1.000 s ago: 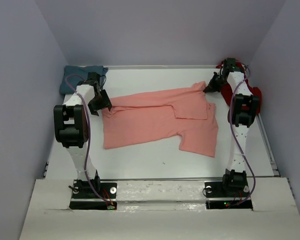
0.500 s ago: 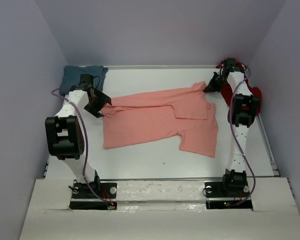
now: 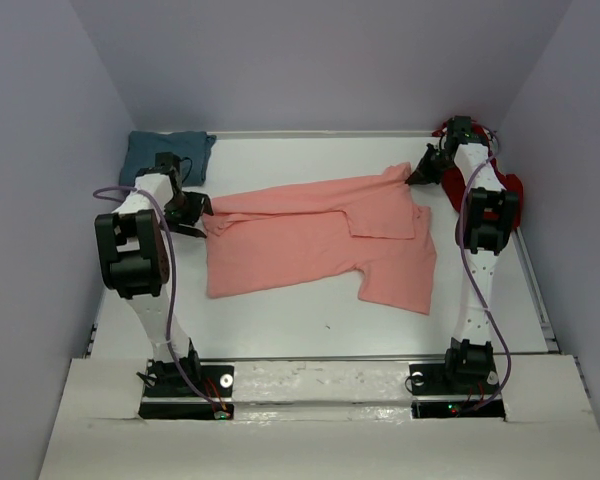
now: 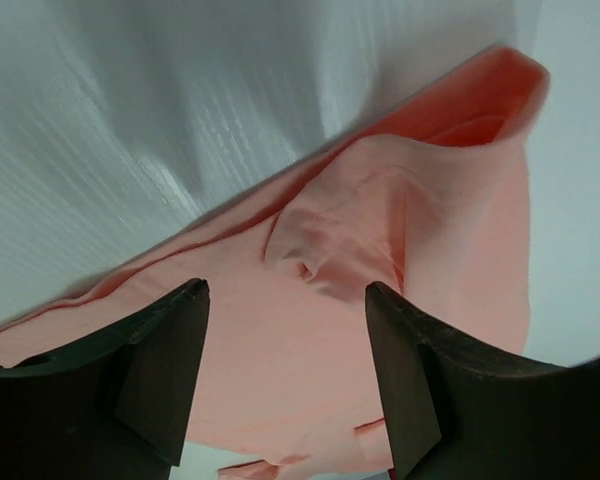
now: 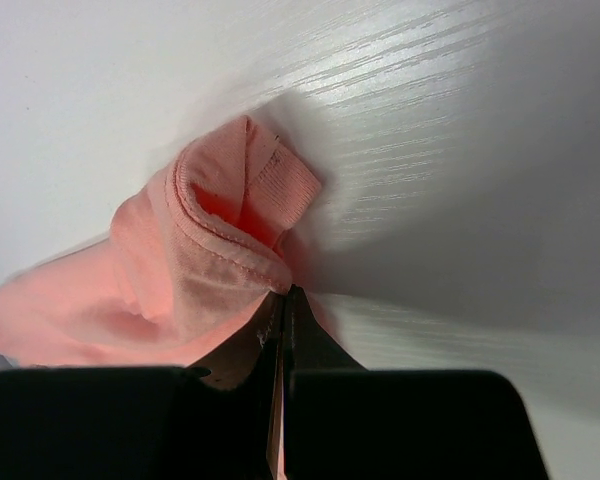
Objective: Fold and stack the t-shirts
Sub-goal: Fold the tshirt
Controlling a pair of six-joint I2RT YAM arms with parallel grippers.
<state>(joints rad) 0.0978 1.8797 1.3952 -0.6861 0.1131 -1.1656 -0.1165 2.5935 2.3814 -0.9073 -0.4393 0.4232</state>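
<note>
One salmon-pink shirt [image 3: 320, 240] across a white table [image 3: 310, 320], pale lilac walls [image 3: 310, 60] around.

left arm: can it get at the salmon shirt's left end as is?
Probably yes: the left tool is open right at the left end of the salmon shirt, nothing between them. The right tool pinches its far right corner.

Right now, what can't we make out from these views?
- Red shirt: top view, mostly behind the right arm; folded or not is unclear.
- Teal shirt: top view, partly hidden by the left arm.
- Pink shirt: left wrist view, cut off at the bottom edge and by left gripper fingers.
- Right gripper: how much fabric is pinched, hidden by its fingers.
</note>
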